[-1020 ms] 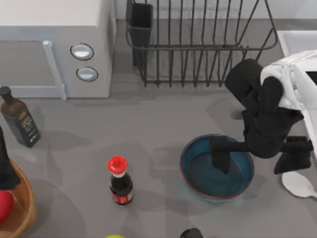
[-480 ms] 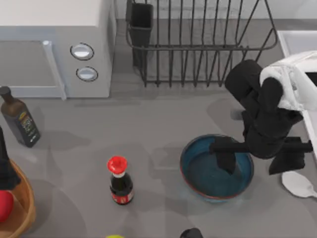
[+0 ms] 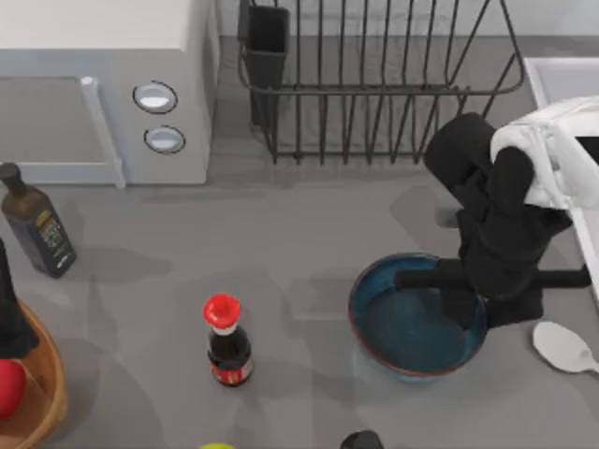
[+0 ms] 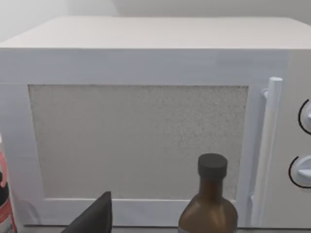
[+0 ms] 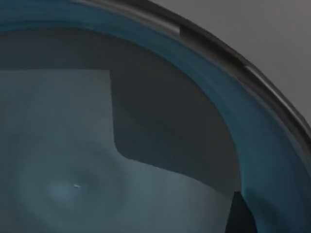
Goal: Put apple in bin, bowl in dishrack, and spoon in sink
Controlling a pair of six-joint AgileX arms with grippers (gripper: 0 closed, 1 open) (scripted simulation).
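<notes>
The blue bowl (image 3: 412, 323) sits on the table right of centre. My right gripper (image 3: 489, 307) is shut on the bowl's right rim, with one finger (image 3: 459, 301) inside and the other outside. In the right wrist view the bowl's greyish-blue inside (image 5: 97, 145) lies close below. The white spoon (image 3: 564, 346) rests on the table just right of the bowl. At the far left the red apple (image 3: 7, 388) lies in the wicker bin (image 3: 47, 393), and my left arm (image 3: 9, 318) hangs above it. The black dishrack (image 3: 374, 94) stands at the back, the sink's white edge (image 3: 552, 75) at the back right.
A white microwave (image 3: 103, 84) fills the back left and stands close in the left wrist view (image 4: 146, 136). A brown bottle (image 3: 37, 229) stands in front of it. A red-capped sauce bottle (image 3: 226, 341) stands left of the bowl.
My right gripper's fingers have closed from a wide spread onto the bowl's right rim. The bowl has shifted slightly to the right. The left arm has not moved.
</notes>
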